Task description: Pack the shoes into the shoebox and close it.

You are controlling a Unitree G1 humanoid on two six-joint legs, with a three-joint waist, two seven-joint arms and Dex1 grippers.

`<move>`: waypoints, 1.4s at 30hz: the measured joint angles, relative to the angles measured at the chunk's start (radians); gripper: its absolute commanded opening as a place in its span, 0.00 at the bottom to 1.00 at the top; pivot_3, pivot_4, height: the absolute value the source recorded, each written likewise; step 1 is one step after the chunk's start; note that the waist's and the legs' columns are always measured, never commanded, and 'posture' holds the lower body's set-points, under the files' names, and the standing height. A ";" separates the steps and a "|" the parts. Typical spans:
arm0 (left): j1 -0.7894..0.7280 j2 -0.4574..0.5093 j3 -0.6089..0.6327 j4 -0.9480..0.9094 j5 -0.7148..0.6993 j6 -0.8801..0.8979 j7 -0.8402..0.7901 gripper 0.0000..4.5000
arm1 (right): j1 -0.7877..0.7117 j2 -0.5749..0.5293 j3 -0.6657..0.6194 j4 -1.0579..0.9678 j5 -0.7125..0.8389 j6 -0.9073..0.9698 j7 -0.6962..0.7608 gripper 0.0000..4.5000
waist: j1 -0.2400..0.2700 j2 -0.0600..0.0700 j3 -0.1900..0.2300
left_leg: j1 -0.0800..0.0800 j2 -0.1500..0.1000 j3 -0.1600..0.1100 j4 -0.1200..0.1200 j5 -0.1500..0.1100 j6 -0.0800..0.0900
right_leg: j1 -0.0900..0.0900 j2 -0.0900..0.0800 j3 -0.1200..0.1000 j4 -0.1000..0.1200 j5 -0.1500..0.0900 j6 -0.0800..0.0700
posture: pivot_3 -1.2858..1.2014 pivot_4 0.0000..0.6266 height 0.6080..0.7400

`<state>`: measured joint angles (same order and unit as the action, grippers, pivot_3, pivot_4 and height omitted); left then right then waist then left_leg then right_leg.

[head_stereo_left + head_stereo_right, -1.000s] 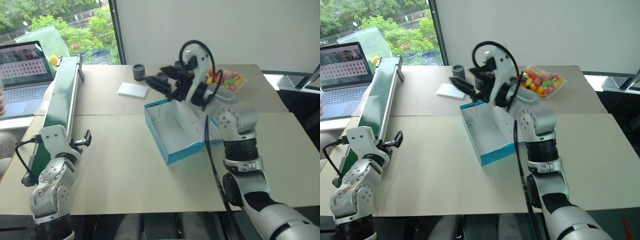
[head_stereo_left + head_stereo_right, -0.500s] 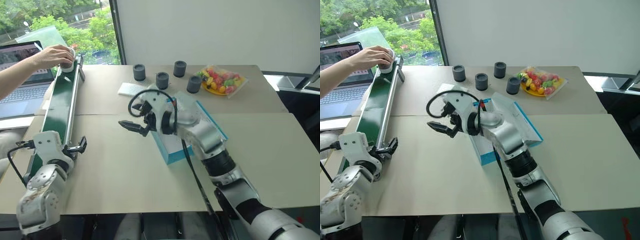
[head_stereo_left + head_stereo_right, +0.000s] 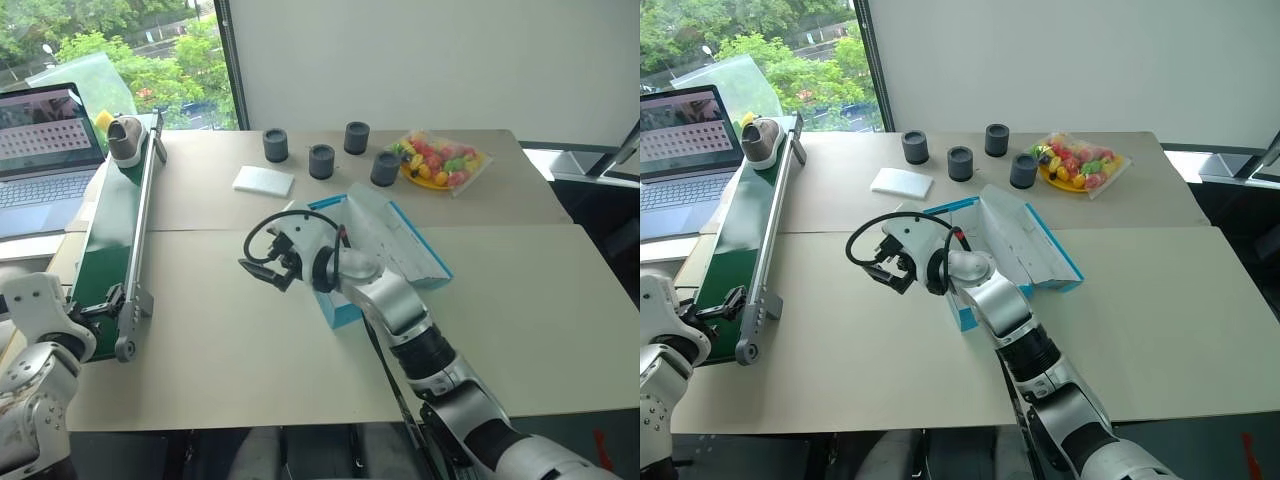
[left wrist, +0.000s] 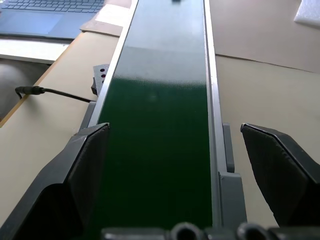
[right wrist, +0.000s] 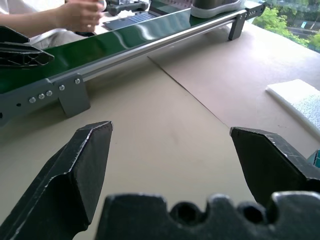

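One grey shoe (image 3: 124,139) with a pale sole stands on the far end of the green conveyor belt (image 3: 118,222); it also shows in the right wrist view (image 5: 215,6). The turquoise shoebox (image 3: 1022,240) lies open mid-table, its white inside showing. My right gripper (image 3: 262,270) hangs open and empty just left of the box, pointing toward the conveyor, fingers (image 5: 90,155) wide apart. My left gripper (image 4: 174,127) is open and empty at the belt's near end, looking along the belt.
Several dark grey cups (image 3: 322,160) and a white pad (image 3: 264,180) sit behind the box. A bag of coloured sweets (image 3: 442,160) lies at the back right. A laptop (image 3: 45,150) and a person's hand (image 5: 82,12) are beyond the conveyor.
My right arm swung down and left from over the box to its left side. My left gripper moved left over the belt's near end. A person's hand set a shoe on the belt and withdrew.
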<state>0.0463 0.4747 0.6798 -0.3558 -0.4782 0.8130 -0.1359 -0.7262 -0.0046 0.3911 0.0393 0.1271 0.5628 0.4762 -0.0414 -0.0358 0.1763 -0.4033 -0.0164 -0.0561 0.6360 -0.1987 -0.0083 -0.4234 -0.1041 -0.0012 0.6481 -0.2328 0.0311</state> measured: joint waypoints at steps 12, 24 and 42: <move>-0.014 0.076 -0.001 0.038 0.004 0.040 -0.022 1.00 | 0.006 0.028 -0.018 0.000 -0.012 -0.011 -0.034 0.99 | -0.001 -0.001 0.000 | 0.000 0.000 0.000 0.000 0.000 0.000 | 0.000 0.000 0.000 0.000 0.000 0.000 | 0.52 0.24 1.00; -0.045 0.077 -0.037 0.106 0.019 0.014 -0.032 1.00 | 0.022 0.030 -0.042 0.000 -0.026 -0.011 -0.045 0.99 | -0.001 -0.001 0.000 | 0.001 0.000 0.000 -0.001 0.000 0.000 | 0.000 0.000 0.001 0.000 0.000 0.000 | 0.52 0.24 1.00; -0.055 0.077 -0.047 0.121 0.028 0.001 -0.033 1.00 | 0.025 0.031 -0.053 0.001 -0.035 -0.011 -0.047 0.99 | -0.001 -0.001 -0.010 | 0.000 0.000 0.000 -0.001 0.001 -0.001 | -0.002 0.000 0.002 0.001 0.001 0.000 | 0.52 0.00 1.00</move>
<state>-0.0085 0.5517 0.6323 -0.2351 -0.4504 0.8137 -0.1692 -0.7013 0.0264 0.3380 0.0400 0.0916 0.5516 0.4296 -0.0429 -0.0368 0.1663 -0.4035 -0.0164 -0.0558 0.6350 -0.1981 -0.0097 -0.4255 -0.1040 0.0004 0.6487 -0.2323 0.0308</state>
